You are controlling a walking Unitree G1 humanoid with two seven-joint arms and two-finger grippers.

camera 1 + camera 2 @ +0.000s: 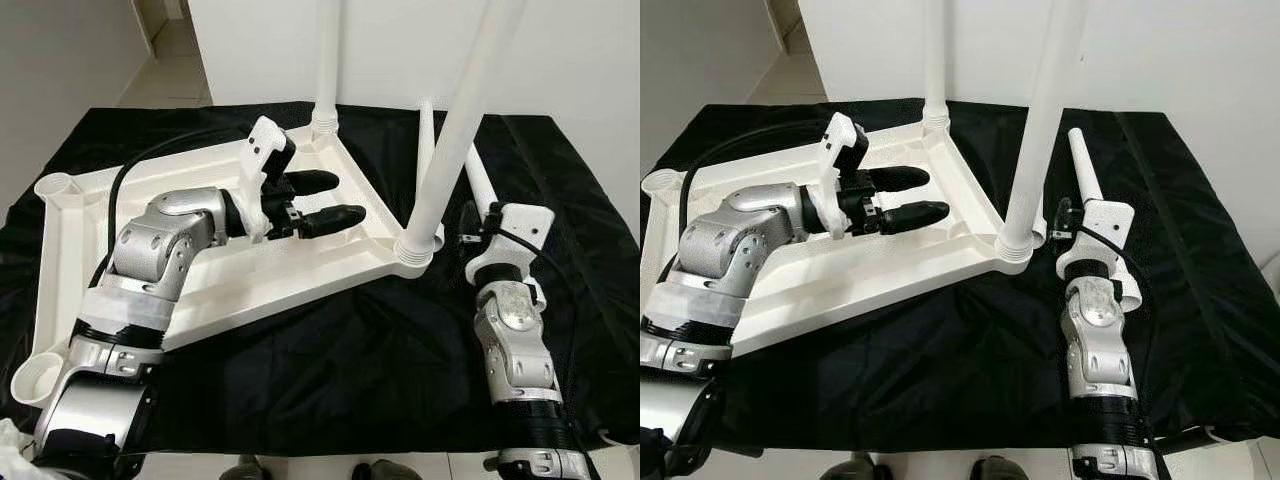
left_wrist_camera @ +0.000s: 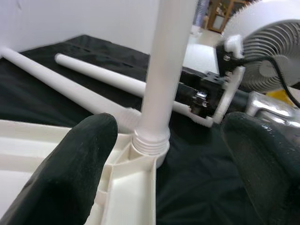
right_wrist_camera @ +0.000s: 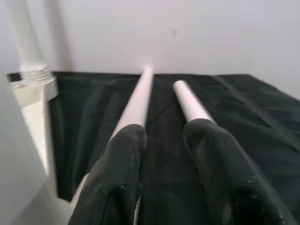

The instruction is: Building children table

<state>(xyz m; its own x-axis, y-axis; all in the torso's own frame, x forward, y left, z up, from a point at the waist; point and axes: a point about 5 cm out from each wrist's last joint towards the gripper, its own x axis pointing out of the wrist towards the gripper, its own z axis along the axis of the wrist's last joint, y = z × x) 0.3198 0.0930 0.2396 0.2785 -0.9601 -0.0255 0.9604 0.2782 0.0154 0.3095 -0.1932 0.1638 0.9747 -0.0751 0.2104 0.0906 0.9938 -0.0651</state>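
A white children's tabletop [image 1: 300, 275] lies upside down on a black cloth. One white leg [image 1: 327, 60] stands in its far corner socket. Another upright leg [image 1: 455, 130] stands in the near right corner. Two loose legs [image 3: 138, 98] [image 3: 190, 101] lie side by side on the cloth to the right. My left gripper [image 1: 335, 200] hovers open over the tabletop's underside and points at the near upright leg [image 2: 164, 70]. My right gripper [image 3: 164, 140] is open low over the loose legs, one finger above each, with nothing between them.
Two empty leg sockets [image 1: 57, 185] [image 1: 40, 378] sit at the tabletop's left corners. The black cloth [image 1: 330, 370] reaches the near table edge. A white wall [image 1: 560, 50] stands close behind. A white fan [image 2: 267, 47] stands beyond my right arm.
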